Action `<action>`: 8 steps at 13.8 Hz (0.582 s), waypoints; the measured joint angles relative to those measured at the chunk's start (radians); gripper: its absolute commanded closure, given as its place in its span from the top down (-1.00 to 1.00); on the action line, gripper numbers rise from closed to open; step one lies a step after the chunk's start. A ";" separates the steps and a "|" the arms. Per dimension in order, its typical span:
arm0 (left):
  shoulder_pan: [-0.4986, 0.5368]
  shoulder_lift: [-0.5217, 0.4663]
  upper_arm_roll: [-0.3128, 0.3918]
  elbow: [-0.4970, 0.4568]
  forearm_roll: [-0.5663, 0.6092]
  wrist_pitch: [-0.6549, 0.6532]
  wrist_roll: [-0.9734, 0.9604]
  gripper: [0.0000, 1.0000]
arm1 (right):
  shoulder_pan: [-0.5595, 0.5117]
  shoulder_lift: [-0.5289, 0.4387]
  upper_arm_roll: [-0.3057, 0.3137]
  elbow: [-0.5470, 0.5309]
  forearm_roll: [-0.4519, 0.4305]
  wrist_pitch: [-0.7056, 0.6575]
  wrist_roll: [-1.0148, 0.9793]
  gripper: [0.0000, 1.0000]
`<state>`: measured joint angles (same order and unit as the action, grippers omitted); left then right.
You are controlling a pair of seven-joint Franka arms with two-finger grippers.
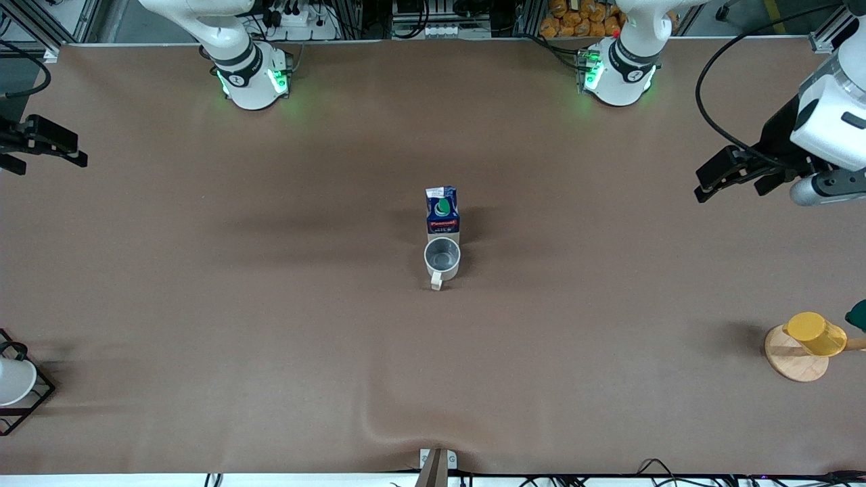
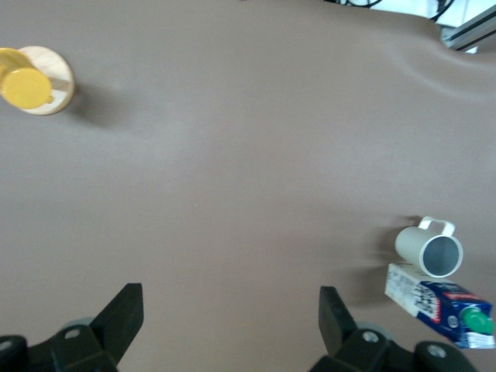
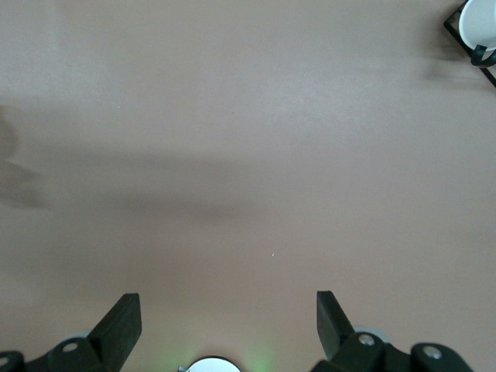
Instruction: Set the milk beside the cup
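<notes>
A dark-blue milk carton [image 1: 442, 211] with red band and green cap stands beside a cream-white, grey-lined cup [image 1: 442, 259] on the brown bench [image 1: 270, 304]; a yellow cup [image 1: 815, 334] sits nearer the camera.

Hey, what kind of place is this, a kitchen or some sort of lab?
Most likely a robotics lab, not a kitchen: two arms are bolted to a cloth-covered table, aluminium framing and cables line its edge, and only props sit out, the milk beside the cup.

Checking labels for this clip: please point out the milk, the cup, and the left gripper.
milk [image 1: 442, 218]: front view, on the blue front panel below the green cap.
cup [image 1: 442, 256]: front view, on the grey inside.
left gripper [image 2: 230, 316]: left wrist view, midway between its open fingertips.
</notes>
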<state>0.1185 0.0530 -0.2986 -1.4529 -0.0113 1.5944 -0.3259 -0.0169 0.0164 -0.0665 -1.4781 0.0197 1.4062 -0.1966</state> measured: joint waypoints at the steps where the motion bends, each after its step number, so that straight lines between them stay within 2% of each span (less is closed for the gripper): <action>1: -0.040 -0.018 0.046 -0.024 0.000 -0.001 0.014 1.00 | 0.000 0.000 0.000 0.000 0.000 0.001 0.000 1.00; 3: -0.061 -0.050 0.074 -0.065 0.000 -0.001 0.025 1.00 | 0.000 0.000 0.000 0.000 0.000 0.001 0.000 1.00; 8: -0.065 -0.115 0.078 -0.145 0.000 0.002 0.026 1.00 | 0.000 0.000 0.000 0.000 0.000 0.001 0.000 1.00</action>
<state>0.0534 -0.0616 -0.2209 -1.5980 -0.0112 1.5962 -0.2998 -0.0169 0.0164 -0.0670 -1.4780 0.0197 1.4074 -0.1966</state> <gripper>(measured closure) 0.000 0.000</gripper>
